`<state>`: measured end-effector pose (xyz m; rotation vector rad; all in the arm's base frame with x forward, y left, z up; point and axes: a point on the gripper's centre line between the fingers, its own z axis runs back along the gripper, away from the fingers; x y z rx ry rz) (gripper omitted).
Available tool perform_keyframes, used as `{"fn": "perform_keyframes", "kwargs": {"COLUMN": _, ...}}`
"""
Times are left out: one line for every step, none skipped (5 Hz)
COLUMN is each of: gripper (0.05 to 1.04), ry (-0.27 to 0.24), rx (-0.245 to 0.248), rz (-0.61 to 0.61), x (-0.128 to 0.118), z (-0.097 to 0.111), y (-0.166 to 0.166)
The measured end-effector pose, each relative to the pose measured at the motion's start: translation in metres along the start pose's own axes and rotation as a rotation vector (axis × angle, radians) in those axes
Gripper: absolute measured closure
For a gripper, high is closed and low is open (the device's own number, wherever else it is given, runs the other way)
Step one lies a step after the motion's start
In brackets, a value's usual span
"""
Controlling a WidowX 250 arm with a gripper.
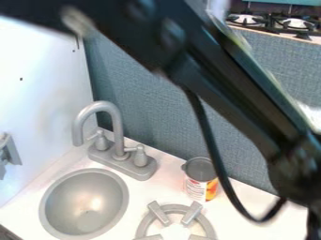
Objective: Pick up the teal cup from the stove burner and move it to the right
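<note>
A can stands upright on the counter — just behind the burner, near the faucet and sink. The black arm slants down toward the lower right — whether its jaws are apart or together, I cannot tell.

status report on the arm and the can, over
Arm slants down to the right edge. Can upright behind the burner. Possibly in the way: arm's looped cable, just right of the can in view.
</note>
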<state>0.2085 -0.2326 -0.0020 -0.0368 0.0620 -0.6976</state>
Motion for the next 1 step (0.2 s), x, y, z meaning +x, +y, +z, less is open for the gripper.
{"fn": "perform_keyframes", "kwargs": {"gripper": 0.079, "ry": -0.038, "rx": 0.054, "rz": 0.074, "x": 0.0043, "z": 0.0097, "y": 0.0162}}
